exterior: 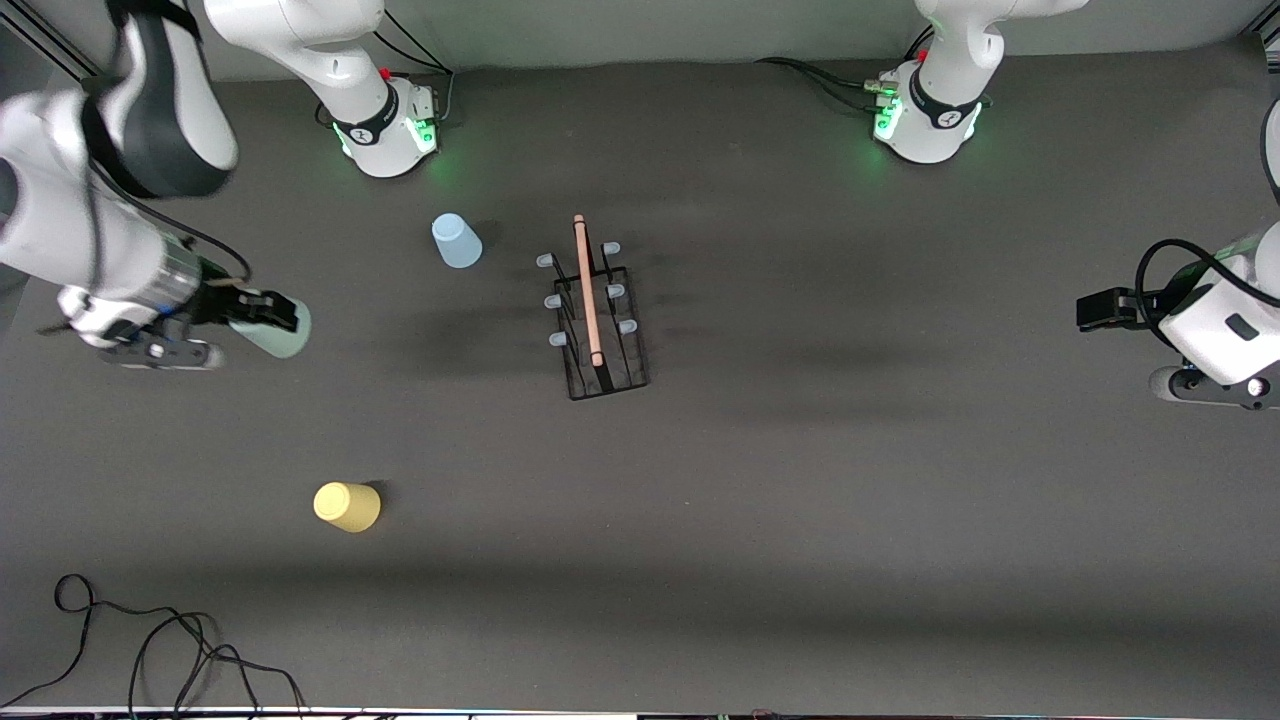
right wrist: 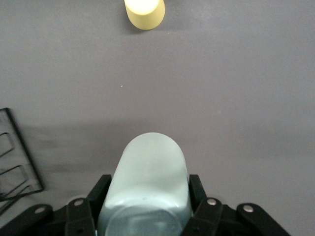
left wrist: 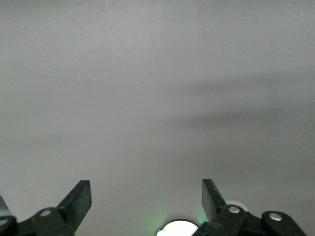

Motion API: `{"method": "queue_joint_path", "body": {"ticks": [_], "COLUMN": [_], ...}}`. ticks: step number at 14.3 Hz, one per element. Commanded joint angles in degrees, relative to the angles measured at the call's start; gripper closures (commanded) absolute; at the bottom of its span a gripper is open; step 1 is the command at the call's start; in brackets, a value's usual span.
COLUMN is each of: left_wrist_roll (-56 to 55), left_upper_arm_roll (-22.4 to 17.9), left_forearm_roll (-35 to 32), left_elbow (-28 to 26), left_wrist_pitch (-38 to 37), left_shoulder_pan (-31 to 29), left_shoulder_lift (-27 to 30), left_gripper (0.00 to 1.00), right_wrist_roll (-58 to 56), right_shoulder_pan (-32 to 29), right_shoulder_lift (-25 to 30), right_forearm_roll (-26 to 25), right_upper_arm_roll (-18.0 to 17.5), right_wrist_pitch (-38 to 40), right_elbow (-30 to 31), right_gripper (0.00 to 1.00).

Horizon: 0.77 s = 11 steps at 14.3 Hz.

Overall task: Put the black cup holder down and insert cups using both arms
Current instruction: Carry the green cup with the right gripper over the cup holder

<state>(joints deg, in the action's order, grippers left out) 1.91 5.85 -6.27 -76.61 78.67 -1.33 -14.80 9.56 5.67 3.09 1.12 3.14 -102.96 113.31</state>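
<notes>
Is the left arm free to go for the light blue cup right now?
Probably yes: the left gripper is open and empty, but the black cup holder stands between it and the light blue cup.

This looks like a robotics lab, set up for testing rather than living or selling. Two white robot arms (exterior: 120,230) (exterior: 1225,320) are bolted by round bases with green lights (exterior: 390,125) (exterior: 925,125) to a wide table (exterior: 860,500) covered in plain dark grey matting. Black cables (exterior: 150,650) trail loose along the table's near edge, and more run from the bases. The few props on it, a small wire rack (exterior: 597,320) and plastic cups (exterior: 456,241) (exterior: 347,506), stand spaced apart on the bare surface.
</notes>
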Motion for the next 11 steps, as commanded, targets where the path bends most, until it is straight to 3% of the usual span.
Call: {"method": "queue_joint_path", "body": {"ticks": [1,4,8,11], "left_wrist_roll": [1.1,0.2,0.2,0.2], "left_upper_arm_roll": [0.0,-3.9,-10.3,-10.4], "left_forearm_roll": [0.2,0.9,5.7,5.7], "left_elbow": [-2.9,-9.0,-25.8,-24.1], "left_wrist_pitch": [0.0,3.4,14.4,14.2], "left_shoulder_pan": [-0.2,2.2,5.7,5.9], "left_shoulder_lift": [3.0,7.9,18.0,17.4], "left_gripper": [0.00,0.00,0.00,0.00], "right_wrist_roll": [13.1,31.9,56.3,67.5], "right_shoulder_pan": [4.0,12.1,25.6,33.1], "right_shoulder_lift": [-0.5,-0.1,-1.2,-2.7], "right_forearm_roll": [1.6,4.1,5.3,5.4], "right_upper_arm_roll": [-0.1,0.0,0.0,0.0], "right_wrist_pitch": [4.7,4.2,-0.9,-5.7], "right_elbow": [-4.1,-4.2,-2.9,-0.1], "right_gripper": [0.73,0.73,0.77,0.78]}}
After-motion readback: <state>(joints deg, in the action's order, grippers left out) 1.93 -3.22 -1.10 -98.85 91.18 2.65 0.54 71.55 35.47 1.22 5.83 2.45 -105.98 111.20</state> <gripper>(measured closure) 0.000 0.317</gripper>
